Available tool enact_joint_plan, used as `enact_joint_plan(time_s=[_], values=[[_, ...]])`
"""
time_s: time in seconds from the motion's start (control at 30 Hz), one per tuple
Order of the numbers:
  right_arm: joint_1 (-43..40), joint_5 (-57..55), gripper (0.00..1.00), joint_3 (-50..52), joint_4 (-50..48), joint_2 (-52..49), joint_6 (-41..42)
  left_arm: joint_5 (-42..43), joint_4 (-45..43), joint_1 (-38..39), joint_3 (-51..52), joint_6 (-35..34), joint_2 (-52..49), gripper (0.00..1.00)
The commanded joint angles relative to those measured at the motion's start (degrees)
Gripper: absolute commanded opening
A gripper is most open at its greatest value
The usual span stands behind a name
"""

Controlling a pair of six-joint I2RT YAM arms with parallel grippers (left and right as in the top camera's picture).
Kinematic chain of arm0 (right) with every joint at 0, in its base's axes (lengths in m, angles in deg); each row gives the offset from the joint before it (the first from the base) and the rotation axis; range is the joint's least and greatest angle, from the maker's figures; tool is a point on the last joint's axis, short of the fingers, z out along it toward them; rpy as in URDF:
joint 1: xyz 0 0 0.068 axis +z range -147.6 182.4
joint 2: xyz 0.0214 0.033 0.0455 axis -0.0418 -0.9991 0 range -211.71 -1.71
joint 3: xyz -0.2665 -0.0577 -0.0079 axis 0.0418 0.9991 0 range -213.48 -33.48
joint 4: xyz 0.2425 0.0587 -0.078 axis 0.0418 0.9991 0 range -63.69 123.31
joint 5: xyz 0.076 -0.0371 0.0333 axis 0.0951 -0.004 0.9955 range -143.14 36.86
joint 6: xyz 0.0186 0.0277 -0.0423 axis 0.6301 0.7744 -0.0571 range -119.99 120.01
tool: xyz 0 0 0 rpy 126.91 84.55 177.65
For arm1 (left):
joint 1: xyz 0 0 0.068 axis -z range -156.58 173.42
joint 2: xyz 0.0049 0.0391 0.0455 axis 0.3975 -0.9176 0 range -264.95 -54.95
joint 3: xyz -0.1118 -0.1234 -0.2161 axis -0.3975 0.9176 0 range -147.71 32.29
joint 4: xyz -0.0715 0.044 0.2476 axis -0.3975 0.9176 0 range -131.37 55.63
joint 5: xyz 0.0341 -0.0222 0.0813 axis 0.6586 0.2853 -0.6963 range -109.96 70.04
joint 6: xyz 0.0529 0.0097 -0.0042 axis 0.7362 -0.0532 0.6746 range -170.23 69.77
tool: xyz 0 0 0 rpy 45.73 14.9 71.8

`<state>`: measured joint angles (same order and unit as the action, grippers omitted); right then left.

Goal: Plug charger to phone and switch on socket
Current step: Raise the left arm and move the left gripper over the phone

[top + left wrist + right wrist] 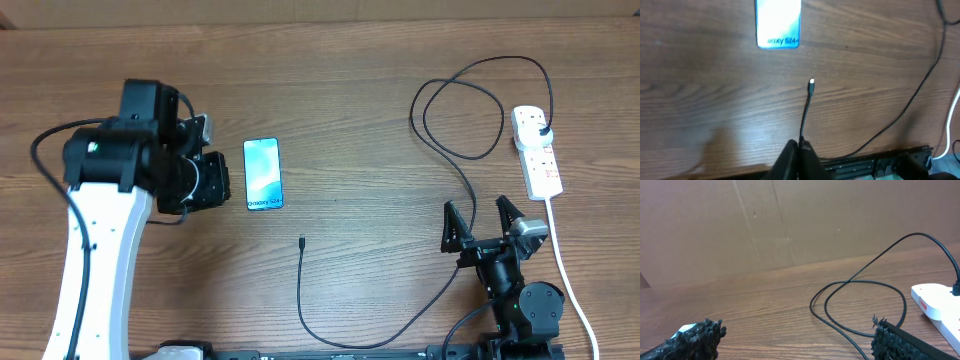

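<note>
The wooden table (350, 80) fills the overhead view, with wide bare wood along its far side and between the two arms. The left arm (105, 215), white and black, is the bulkiest thing and runs off the bottom of that view; its black wrist hides the tabletop just left of the phone. The left gripper (797, 145) shows only as dark fingertips pressed together at the bottom edge of its own camera, with nothing visibly between them. The right gripper (477, 215) stands near the front right with its fingers spread wide and empty. The charger (300, 290) loops across the right half, passes out of sight behind the right gripper, sweeps along the near edge and ends pointing away from it. In the left wrist view its lower part vanishes behind the fingertips. The socket (537, 150) lies near the right edge, and its white cord (570, 270) trails toward the front. The black plug (540, 128) sits in its far outlet; the switches are too small to read. The phone (263, 174) lies flat, screen lit, just right of the left wrist, cut off at the top in that wrist's view. The connector tip (302, 240) rests on bare wood, near the phone but apart from it.
</note>
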<state>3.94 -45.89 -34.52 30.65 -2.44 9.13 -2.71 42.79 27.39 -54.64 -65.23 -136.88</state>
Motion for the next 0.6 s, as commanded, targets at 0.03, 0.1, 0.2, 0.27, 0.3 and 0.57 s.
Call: enact_joint_plan(time_s=[0.03,0.1,0.2,0.27,0.3,0.57], values=[[0.3,0.2,1.0,0.6,-0.2,0.6,-0.2,0.8,0.8,-0.1,-1.2,-1.3,-2.7,0.04],[0.3,0.2,1.0,0.6,-0.2,0.6,-0.2,0.4,0.9,0.2,-1.1,-1.3,-3.6,0.04],[0.3,0.2,1.0,0.6,-0.2,0.6,-0.2,0.3,0.6,1.0,-0.3,-1.3,-4.4,0.04],[0.3,0.2,1.0,0.6,-0.2,0.6,-0.2,0.2,0.0,1.5,0.4,-1.3,-4.8,0.04],[0.3,0.2,1.0,0.6,-0.2,0.6,-0.2,0.2,-0.5,1.9,0.7,-1.3,-5.0,0.04],[0.3,0.2,1.0,0.6,-0.2,0.6,-0.2,0.1,-4.6,5.6,2.9,-1.3,-5.1,0.52]])
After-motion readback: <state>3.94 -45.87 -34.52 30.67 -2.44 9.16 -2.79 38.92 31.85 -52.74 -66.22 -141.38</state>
